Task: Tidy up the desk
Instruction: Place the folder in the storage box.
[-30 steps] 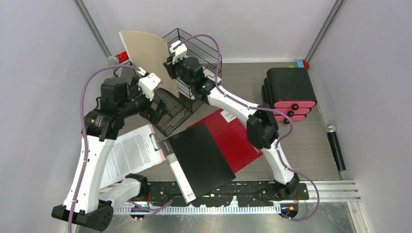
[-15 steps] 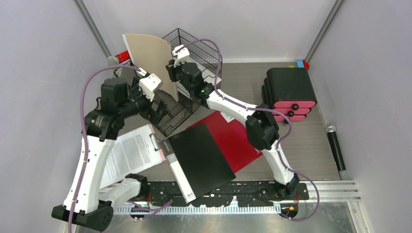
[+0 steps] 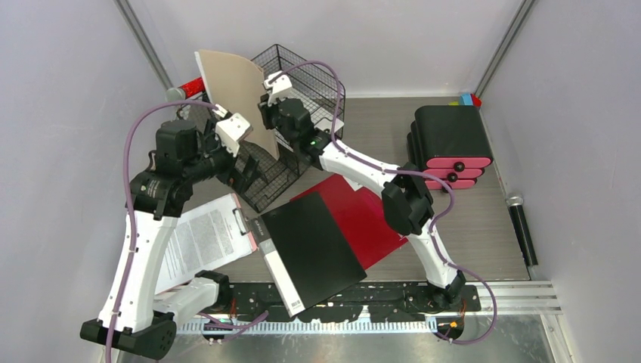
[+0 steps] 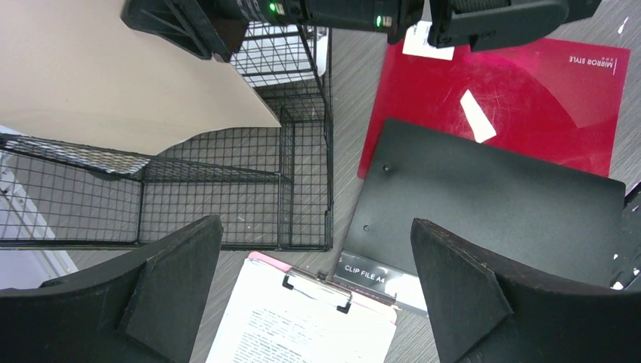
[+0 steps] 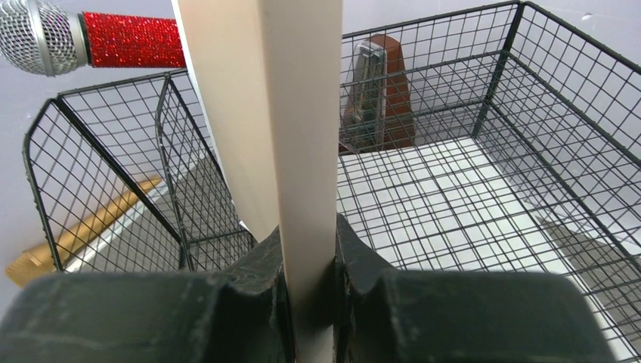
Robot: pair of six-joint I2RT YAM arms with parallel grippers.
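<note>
The right hand is clenched on the right edge of a stiff beige folder. The folder stands upright between its two pads, above a black wire-mesh rack at the upper left of the overhead view. A sheet of paper and a brown wedge-shaped object lie inside the rack, and a red microphone sits behind it.

The left hand is released, with its fingers spread wide and nothing between them. It hovers at the rack's lower left corner.

The grey wood-grain counter fills the middle of the overhead view. At the centre it carries a red folder partly covered by a black clip file. A clipboard lies at lower left, and a drawer unit stands at right.

The step in hand seems to be filing the beige folder into the rack. To do it well:

- Keep the folder vertical and line its lower edge up with one compartment, clear of the wire rim.
- Lower it until the bottom rests, and only then let go.
- The folder curves slightly, so it may spring or tip; the free left hand could steady it.
</note>
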